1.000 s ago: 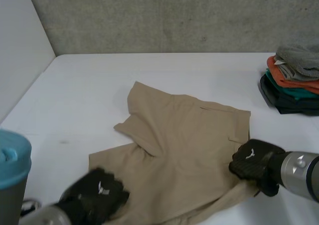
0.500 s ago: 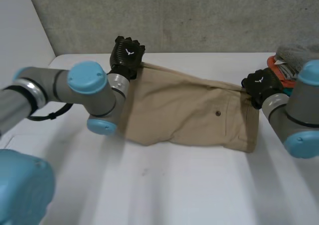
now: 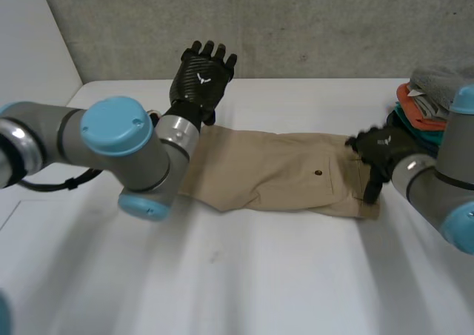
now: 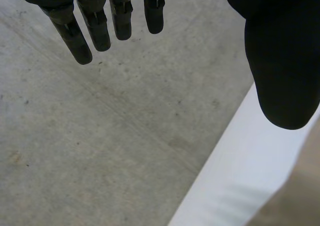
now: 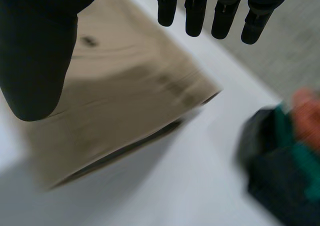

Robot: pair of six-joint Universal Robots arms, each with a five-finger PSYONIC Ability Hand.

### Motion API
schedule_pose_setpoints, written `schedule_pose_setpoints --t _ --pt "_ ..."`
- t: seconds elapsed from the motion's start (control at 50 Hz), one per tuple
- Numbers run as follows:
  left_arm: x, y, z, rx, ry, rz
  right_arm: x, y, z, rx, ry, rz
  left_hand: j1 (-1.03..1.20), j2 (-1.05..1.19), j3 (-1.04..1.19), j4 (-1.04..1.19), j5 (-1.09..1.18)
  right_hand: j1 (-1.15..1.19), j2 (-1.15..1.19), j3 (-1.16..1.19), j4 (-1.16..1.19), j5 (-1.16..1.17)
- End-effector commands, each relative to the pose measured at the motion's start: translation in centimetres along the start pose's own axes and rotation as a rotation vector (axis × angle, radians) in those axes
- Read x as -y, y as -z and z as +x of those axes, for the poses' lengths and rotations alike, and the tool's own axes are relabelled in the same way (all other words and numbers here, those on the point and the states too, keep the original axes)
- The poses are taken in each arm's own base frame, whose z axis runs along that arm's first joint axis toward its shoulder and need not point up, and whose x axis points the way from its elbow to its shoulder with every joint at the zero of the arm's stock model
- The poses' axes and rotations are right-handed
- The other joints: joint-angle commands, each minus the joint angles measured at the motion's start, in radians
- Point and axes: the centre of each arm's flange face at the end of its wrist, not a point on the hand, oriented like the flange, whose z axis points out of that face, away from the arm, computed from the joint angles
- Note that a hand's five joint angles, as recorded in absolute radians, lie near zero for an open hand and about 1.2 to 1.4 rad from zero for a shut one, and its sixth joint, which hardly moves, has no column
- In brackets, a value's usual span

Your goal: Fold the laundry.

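A pair of tan shorts (image 3: pixel 281 172) lies folded in half across the middle of the white table (image 3: pixel 237 276), its buttoned back pocket facing up. My left hand (image 3: pixel 201 75) is raised above the shorts' left end with straight spread fingers (image 4: pixel 85 33), holding nothing. My right hand (image 3: pixel 381 148) hovers over the shorts' right end, the waistband edge (image 5: pixel 135 101), open with straight fingers (image 5: pixel 220 16); the cloth lies under its palm, free of it.
A stack of folded clothes (image 3: pixel 433 120) in grey, orange, teal and black sits at the table's far right, also beside my right hand as a blurred pile (image 5: pixel 285 156). A concrete wall (image 3: pixel 259 24) runs behind the table.
Both hands carried the shorts' near edge over to the far side, folding them in half, then let go. The left hand has lifted clear and opened; the right has opened too.
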Motion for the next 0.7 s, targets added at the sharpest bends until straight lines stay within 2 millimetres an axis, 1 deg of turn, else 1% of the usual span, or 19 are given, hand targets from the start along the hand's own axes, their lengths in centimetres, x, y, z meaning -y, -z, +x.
schedule_pose_setpoints --t 0.02,0.06,0.08,0.1,0.12,0.14,0.22,0.28,0.3,0.36,0.38,0.44,0.48,0.52,0.54,0.6,0.62,0.68,0.7 --pt "0.1 3.4 0.6 -0.053 0.093 -0.068 -2.2 0.0 -0.3 0.086 -0.103 -0.035 -0.016 -0.031 -0.039 -0.029 -0.047 0.059 0.071 0.077 0.078 0.065" --pt "-0.3 3.8 0.8 -0.058 0.109 -0.083 -2.8 -0.9 -0.6 0.082 -0.099 -0.022 -0.016 -0.031 -0.039 -0.029 -0.047 0.250 0.261 0.267 0.268 0.256" --pt "-0.4 3.9 0.9 -0.060 0.114 -0.087 -3.1 -1.4 -0.7 0.077 -0.094 -0.024 -0.016 -0.031 -0.039 -0.029 -0.047 0.399 0.411 0.417 0.417 0.405" --pt "-0.4 4.0 0.9 -0.060 0.115 -0.091 -3.6 -2.0 -0.8 0.070 -0.093 -0.026 -0.016 -0.031 -0.039 -0.029 -0.047 0.854 0.865 0.871 0.872 0.860" --pt "-0.6 4.1 1.0 -0.063 0.116 -0.097 -3.8 -2.3 -0.7 0.065 -0.094 -0.027 -0.016 -0.031 -0.039 -0.029 -0.047 1.126 1.137 1.143 1.144 1.132" --pt "-0.7 4.2 1.1 -0.065 0.116 -0.100 -3.9 -2.4 -0.6 0.059 -0.092 -0.024 -0.016 -0.031 -0.039 -0.029 -0.047 1.171 1.183 1.189 1.189 1.177" --pt "-0.9 4.5 1.0 -0.066 0.115 -0.110 -4.4 -2.3 0.3 0.000 -0.067 -0.040 -0.016 -0.031 -0.039 -0.029 -0.047 1.172 1.183 1.189 1.190 1.178" --pt "-0.3 4.6 0.4 -0.057 0.114 -0.107 -3.7 -1.4 1.8 -0.052 -0.008 -0.020 -0.016 -0.031 -0.039 -0.029 -0.047 1.172 1.183 1.189 1.190 1.178" --pt "-0.2 4.7 0.2 -0.054 0.114 -0.106 -2.7 -0.3 3.4 -0.102 0.059 0.005 -0.016 -0.031 -0.039 -0.029 -0.047 1.172 1.183 1.189 1.190 1.178" --pt "0.5 4.8 -0.6 -0.040 0.114 -0.093 -2.0 0.8 5.7 -0.174 0.185 0.006 -0.016 -0.031 -0.039 -0.029 -0.047 1.172 1.183 1.189 1.190 1.178" --pt "0.6 4.8 -0.8 -0.033 0.113 -0.093 -2.1 1.0 6.5 -0.196 0.276 -0.004 -0.016 -0.031 -0.039 -0.029 -0.047 1.172 1.183 1.189 1.190 1.178" --pt "1.0 5.1 -1.9 -0.013 0.117 -0.089 -1.8 1.0 7.2 -0.219 0.396 -0.008 -0.016 -0.031 -0.039 -0.029 -0.047 1.172 1.183 1.189 1.190 1.178" --pt "1.2 5.3 -2.5 0.000 0.129 -0.089 -0.7 0.8 7.0 -0.237 0.494 0.031 -0.016 -0.031 -0.039 -0.029 -0.047 1.172 1.183 1.189 1.190 1.178" --pt "1.4 5.5 -2.9 0.007 0.140 -0.089 0.8 0.7 5.8 -0.233 0.545 0.100 -0.016 -0.031 -0.039 -0.029 -0.047 1.172 1.183 1.189 1.190 1.178" --pt "1.4 5.6 -3.0 0.011 0.145 -0.089 2.8 0.8 3.6 -0.211 0.584 0.196 -0.016 -0.031 -0.039 -0.029 -0.047 1.172 1.183 1.189 1.190 1.178" --pt "1.7 6.0 -3.4 0.017 0.175 -0.090 5.3 1.3 0.1 -0.158 0.634 0.354 -0.016 -0.031 -0.039 -0.029 -0.047 1.172 1.183 1.189 1.190 1.178" --pt "1.8 6.2 -3.5 0.017 0.187 -0.090 6.1 1.6 -2.4 -0.093 0.662 0.449 -0.016 -0.031 -0.039 -0.029 -0.047 1.172 1.183 1.189 1.190 1.178" --pt "1.9 6.3 -3.6 0.022 0.199 -0.088 5.9 1.8 -6.7 0.057 0.704 0.562 -0.016 -0.031 -0.039 -0.029 -0.047 1.172 1.183 1.189 1.190 1.178" --pt "1.9 6.4 -3.6 0.020 0.202 -0.089 5.3 2.2 -9.4 0.169 0.736 0.626 -0.016 -0.031 -0.039 -0.029 -0.047 1.172 1.183 1.189 1.190 1.178"
